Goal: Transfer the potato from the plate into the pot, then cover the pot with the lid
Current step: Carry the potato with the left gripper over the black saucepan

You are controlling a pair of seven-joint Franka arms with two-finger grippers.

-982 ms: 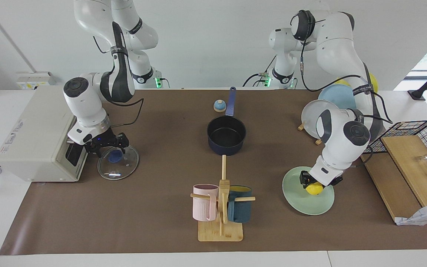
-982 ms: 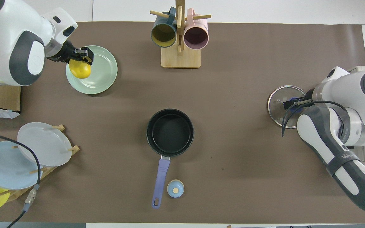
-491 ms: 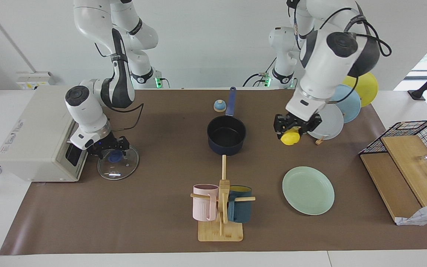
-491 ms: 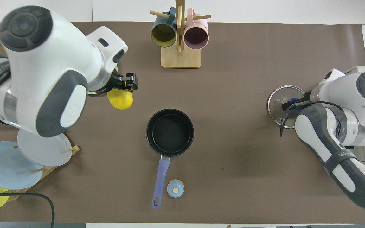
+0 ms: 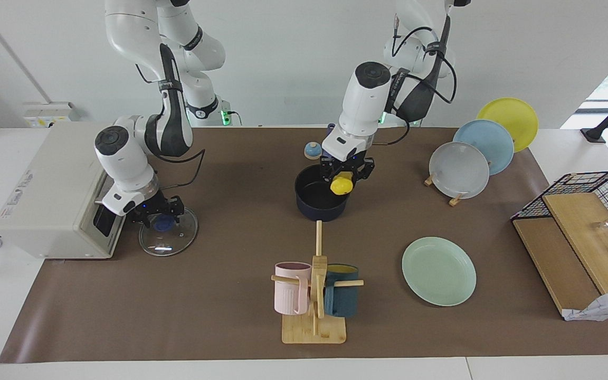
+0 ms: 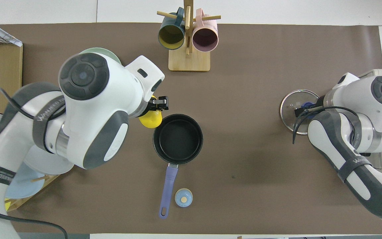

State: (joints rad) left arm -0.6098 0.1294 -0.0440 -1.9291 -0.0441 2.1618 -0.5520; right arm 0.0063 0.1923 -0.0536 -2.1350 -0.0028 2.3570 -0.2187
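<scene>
Potato (image 5: 341,185) up in the air, clamped in the left gripper (image 5: 346,177), hanging right over the pot (image 5: 322,199) at the rim on the left arm's side. From overhead the yellow lump (image 6: 150,119) shows just at the edge of the pot's black mouth (image 6: 177,138), the left gripper (image 6: 159,103) above it, fingers clenched on the toy. The pot sits mid-table, its long blue handle pointing toward the robots, and a small blue-and-tan bell (image 5: 312,151) rests just beside that handle.

Down at the right arm's end, the right gripper (image 5: 160,211) is low over the lid (image 5: 168,232), fingers either side of the blue knob. Whether those fingers are pressing the knob or only bracketing it, I cannot tell. The glass lid lies flat on the brown mat, just beside a white box (image 5: 50,190).

The plate (image 5: 438,270), pale mint green, lies bare on the mat toward the left arm's end, farther from the robots than the pot. A mug stand (image 5: 314,306) with a pink mug and a dark teal mug is between the two, farther out than the pot. Grey, blue and yellow plates (image 5: 486,145) stand upright in a rack nearer the robots than the mint plate.
</scene>
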